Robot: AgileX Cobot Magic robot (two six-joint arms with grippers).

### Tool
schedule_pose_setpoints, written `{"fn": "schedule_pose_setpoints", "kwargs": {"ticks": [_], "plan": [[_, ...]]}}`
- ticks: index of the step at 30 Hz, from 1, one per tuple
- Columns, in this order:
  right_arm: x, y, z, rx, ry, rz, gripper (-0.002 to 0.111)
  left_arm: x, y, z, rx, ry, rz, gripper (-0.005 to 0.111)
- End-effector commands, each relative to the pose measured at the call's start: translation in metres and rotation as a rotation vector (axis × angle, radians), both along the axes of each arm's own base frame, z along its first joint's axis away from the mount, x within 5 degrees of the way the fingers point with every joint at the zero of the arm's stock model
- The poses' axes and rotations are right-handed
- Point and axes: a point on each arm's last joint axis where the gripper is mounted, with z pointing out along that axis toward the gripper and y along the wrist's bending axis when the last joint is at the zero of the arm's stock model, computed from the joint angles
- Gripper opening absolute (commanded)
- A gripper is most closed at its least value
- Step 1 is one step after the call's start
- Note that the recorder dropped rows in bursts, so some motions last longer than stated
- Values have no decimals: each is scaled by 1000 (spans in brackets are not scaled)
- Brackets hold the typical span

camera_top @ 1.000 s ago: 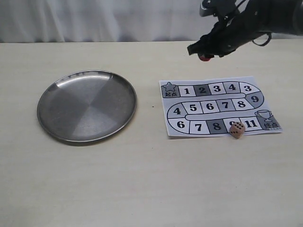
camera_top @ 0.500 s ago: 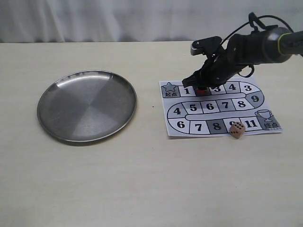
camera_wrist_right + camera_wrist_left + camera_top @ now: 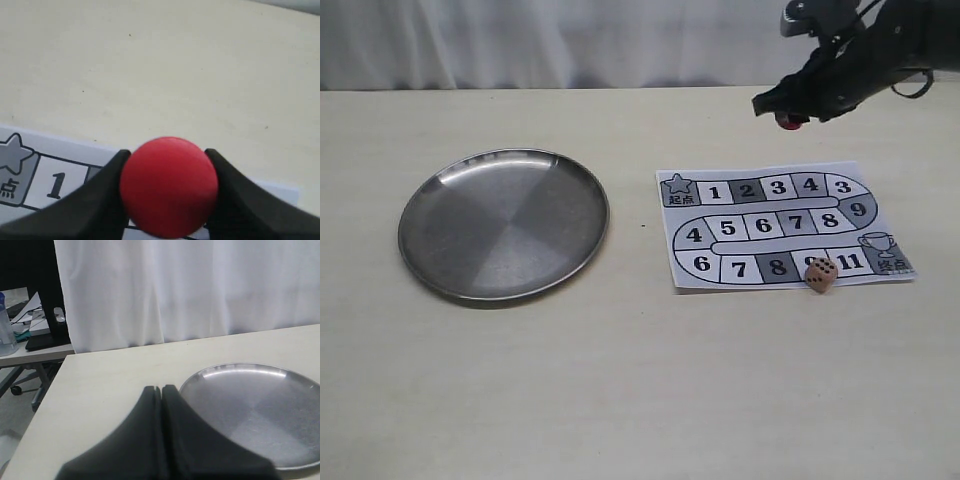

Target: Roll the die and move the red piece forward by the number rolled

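Note:
My right gripper [image 3: 788, 117] hangs in the air above the far edge of the game board [image 3: 783, 226], shut on the red piece [image 3: 787, 121]. In the right wrist view the red piece [image 3: 169, 186] fills the space between the two black fingers [image 3: 100, 195], with square 1 and the star square beneath. The tan die [image 3: 821, 274] rests on the board's near edge by squares 9 and 11, dark pips up. My left gripper [image 3: 162, 389] is shut with nothing in it, beside the steel plate [image 3: 252, 412]; the exterior view does not show it.
A round steel plate [image 3: 504, 223] lies on the left half of the pale table. White curtain runs along the table's far edge. In the left wrist view a desk with a bottle [image 3: 6, 325] stands beyond the table.
Half a second ago the right gripper held the red piece down near square 2; now it has risen up and to the right with the piece. The die and plate have not moved.

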Motion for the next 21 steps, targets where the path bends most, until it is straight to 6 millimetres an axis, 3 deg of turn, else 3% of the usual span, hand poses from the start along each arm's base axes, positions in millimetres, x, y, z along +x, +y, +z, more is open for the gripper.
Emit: {"fn": "schedule_pose_setpoints", "kwargs": {"ticks": [1, 7, 9, 11, 15, 21], "plan": [[3, 0, -37, -10, 92, 0, 5, 0, -1, 1, -7, -21, -12, 0], [7, -1, -94, -8, 197, -23, 5, 0, -1, 1, -7, -21, -12, 0], [6, 0, -107, -11, 226, -20, 5, 0, -1, 1, -7, -21, -12, 0], [6, 0, -107, -11, 223, -21, 5, 0, -1, 1, -7, -21, -12, 0], [6, -1, -91, -34, 198, -3, 5, 0, -1, 1, -7, -21, -12, 0], [-1, -12, -17, -33, 88, -32, 5, 0, -1, 1, -7, -21, -12, 0]]}}
